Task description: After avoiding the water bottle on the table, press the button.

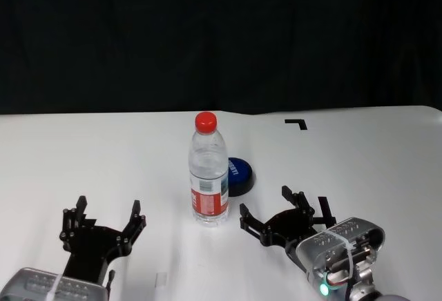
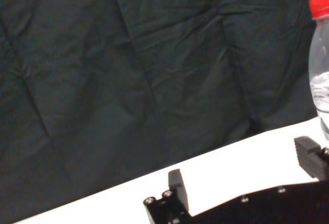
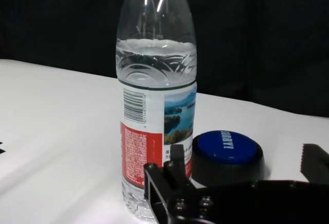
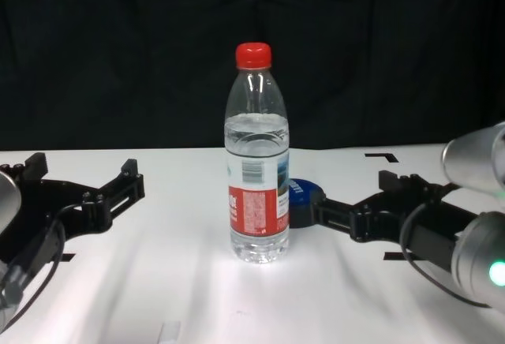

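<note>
Centre of frame: tall clear ribbed plastic water bottle point(image 1: 208, 173), red cap, upright on the smooth white table point(image 1: 83, 156); low glossy dark blue domed button point(image 1: 238, 176) just behind-right; right gripper point(image 1: 283, 210) and left gripper point(image 1: 105, 218), lower frame, both spread wide, empty.

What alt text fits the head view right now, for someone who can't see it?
A bottle stands upright mid-table, with the blue button just behind it to the right. The open right claw sits near the button; the open left claw rests at the near left.
</note>
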Controlling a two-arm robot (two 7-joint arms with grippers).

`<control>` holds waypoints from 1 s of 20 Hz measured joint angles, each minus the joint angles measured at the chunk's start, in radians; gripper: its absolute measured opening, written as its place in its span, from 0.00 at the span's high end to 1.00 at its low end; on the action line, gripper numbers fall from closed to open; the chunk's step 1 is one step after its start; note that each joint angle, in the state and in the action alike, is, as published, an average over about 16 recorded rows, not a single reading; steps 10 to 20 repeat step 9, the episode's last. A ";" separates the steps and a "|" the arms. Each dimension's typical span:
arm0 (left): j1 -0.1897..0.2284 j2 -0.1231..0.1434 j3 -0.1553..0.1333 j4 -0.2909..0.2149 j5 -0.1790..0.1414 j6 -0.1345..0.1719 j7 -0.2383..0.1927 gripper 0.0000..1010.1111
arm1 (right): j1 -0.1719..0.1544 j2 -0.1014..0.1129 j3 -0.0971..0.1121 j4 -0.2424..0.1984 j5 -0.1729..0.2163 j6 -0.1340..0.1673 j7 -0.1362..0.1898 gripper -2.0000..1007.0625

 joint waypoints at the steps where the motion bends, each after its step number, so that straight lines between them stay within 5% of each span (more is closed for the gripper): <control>1: 0.000 0.000 0.000 0.000 0.000 0.000 0.000 0.00 | 0.000 0.001 -0.001 0.000 0.000 0.000 0.000 0.00; 20: 0.000 0.000 0.000 0.000 0.000 0.000 0.000 0.00 | 0.000 0.005 -0.003 -0.003 0.000 -0.001 -0.003 0.00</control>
